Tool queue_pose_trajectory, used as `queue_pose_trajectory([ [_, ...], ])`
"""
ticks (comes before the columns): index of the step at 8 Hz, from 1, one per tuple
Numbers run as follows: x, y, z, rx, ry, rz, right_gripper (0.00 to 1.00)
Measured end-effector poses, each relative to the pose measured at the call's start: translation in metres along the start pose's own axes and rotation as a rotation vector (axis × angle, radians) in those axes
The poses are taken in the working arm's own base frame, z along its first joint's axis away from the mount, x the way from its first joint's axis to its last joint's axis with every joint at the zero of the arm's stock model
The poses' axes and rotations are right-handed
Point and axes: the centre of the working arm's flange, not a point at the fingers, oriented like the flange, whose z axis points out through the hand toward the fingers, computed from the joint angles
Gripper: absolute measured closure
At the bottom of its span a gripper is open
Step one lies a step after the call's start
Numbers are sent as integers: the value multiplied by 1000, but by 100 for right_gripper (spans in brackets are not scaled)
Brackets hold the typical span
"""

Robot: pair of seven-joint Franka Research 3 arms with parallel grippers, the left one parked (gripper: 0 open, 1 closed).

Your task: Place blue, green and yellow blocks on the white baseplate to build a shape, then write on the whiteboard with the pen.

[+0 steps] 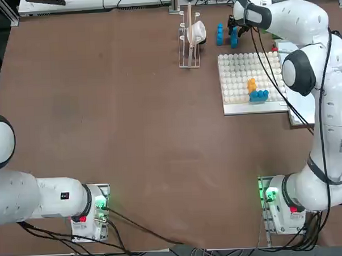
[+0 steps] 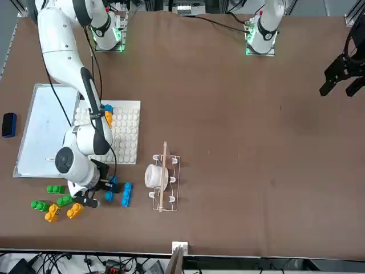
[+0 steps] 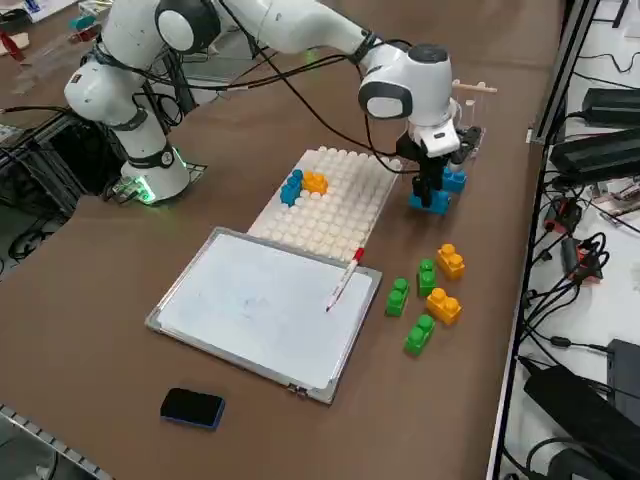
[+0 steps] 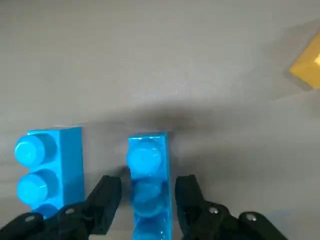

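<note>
right gripper [image 4: 147,197]: low over the table past the white baseplate [image 1: 237,77], fingers apart, straddling a blue block [image 4: 147,175], not visibly clamped
second blue block [image 4: 47,167]: just beside one finger, nearest obstacle
rack with cup [image 2: 162,177]: beyond it
green and yellow blocks [image 3: 430,290]: opposite side, near
pen [image 3: 343,278]: on whiteboard [image 3: 250,300]

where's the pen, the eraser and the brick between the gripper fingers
pen [image 3: 342,281]: right side view, mid-barrel, lying on the whiteboard's edge.
eraser [image 3: 192,407]: right side view, its dark top face.
blue brick [image 4: 148,176]: right wrist view, studded top, between the right gripper's fingers.
</note>
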Motion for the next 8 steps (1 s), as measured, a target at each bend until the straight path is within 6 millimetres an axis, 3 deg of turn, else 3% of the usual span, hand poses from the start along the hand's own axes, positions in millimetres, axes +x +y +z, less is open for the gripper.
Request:
queue_pose_trajectory([
  [2,-1,0,1,-1,-2,1,33],
  [4,-1,0,2,-1,-2,2,45],
  [5,0,0,0,0,1,2,62],
  [8,2,-1,-2,2,5,5,62],
])
